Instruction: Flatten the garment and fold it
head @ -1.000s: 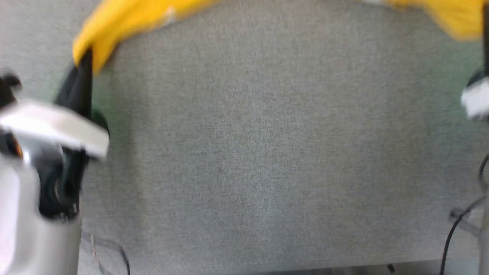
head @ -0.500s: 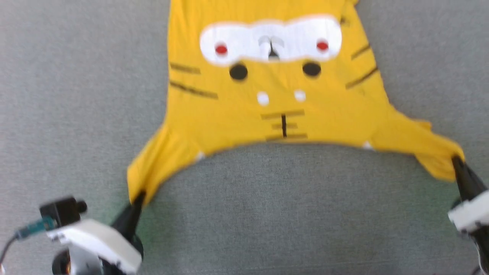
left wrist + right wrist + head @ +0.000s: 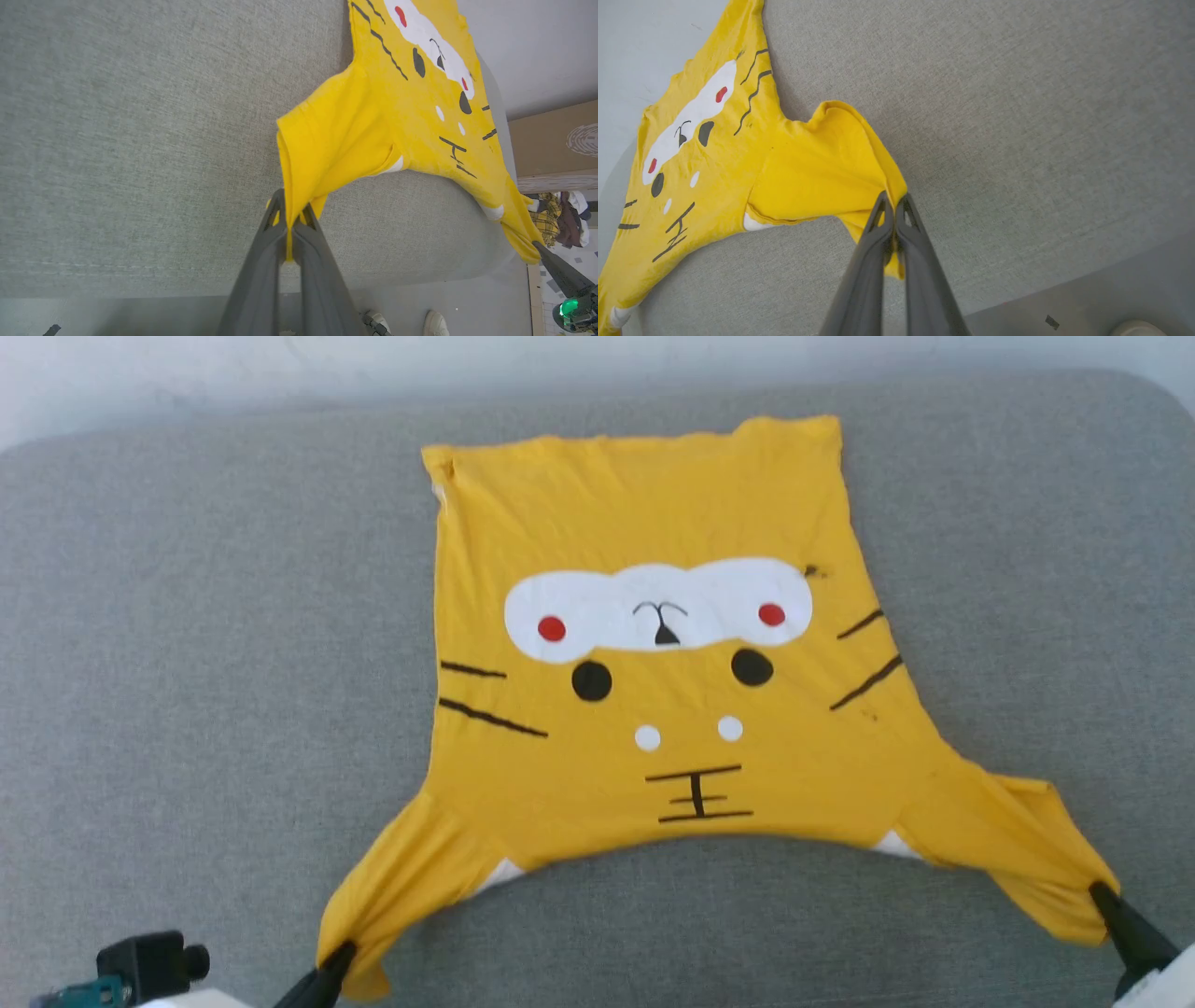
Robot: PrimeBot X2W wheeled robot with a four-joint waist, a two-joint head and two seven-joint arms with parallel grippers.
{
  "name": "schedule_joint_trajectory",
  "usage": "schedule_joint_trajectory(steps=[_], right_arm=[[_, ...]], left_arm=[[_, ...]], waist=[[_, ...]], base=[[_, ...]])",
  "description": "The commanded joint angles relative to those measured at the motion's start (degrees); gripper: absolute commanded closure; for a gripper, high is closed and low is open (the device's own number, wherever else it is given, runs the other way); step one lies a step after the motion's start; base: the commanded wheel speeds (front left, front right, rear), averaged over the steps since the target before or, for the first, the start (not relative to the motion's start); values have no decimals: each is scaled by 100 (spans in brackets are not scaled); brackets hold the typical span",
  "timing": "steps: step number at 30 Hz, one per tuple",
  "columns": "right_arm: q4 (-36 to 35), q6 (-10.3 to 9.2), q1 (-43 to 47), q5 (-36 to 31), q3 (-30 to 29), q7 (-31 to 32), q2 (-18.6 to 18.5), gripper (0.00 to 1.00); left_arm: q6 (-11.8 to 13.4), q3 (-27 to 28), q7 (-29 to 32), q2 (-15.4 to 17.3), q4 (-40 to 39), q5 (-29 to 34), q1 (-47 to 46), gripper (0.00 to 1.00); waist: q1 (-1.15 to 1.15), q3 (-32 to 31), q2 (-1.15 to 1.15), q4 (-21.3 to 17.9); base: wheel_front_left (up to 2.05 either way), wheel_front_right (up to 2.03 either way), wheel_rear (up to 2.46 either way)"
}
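The bright yellow T-shirt (image 3: 653,709) lies print-up on the grey cushioned surface (image 3: 187,663), its cartoon face with white patch, red dots and black stripes showing, hem toward the far edge. My left gripper (image 3: 336,957) is shut on the tip of the near-left sleeve (image 3: 317,149); its fingers (image 3: 261,261) pinch a fold of yellow cloth. My right gripper (image 3: 1102,896) is shut on the tip of the near-right sleeve (image 3: 822,177), cloth caught between its fingers (image 3: 873,252). Both sleeves are pulled taut outward and toward me, the neckline edge arching between them.
A pale wall (image 3: 560,359) runs behind the cushion's far edge. In the left wrist view a cardboard box (image 3: 556,140) and a heap of clothes (image 3: 560,219) stand beyond the cushion's right end, and a person's white shoes (image 3: 434,324) beyond its near edge. Bare grey fabric surrounds the shirt.
The head camera has tilted up, so the whole shirt slid down into view. Both grippers have kept hold of the sleeve tips throughout.
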Motion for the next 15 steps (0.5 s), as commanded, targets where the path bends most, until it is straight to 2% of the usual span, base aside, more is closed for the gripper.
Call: schedule_joint_trajectory(steps=[1,15], right_arm=[[-43,-10,67,44,-38,18,5,100],[-199,-10,673,268,-332,451,6,100]], left_arm=[[55,20,23,35,-39,-25,74,100],[258,57,295,94,-626,-209,829,100]], waist=[[1,-161,0,-61],[1,-642,0,-55]], base=[[0,0,0],[0,0,0]])
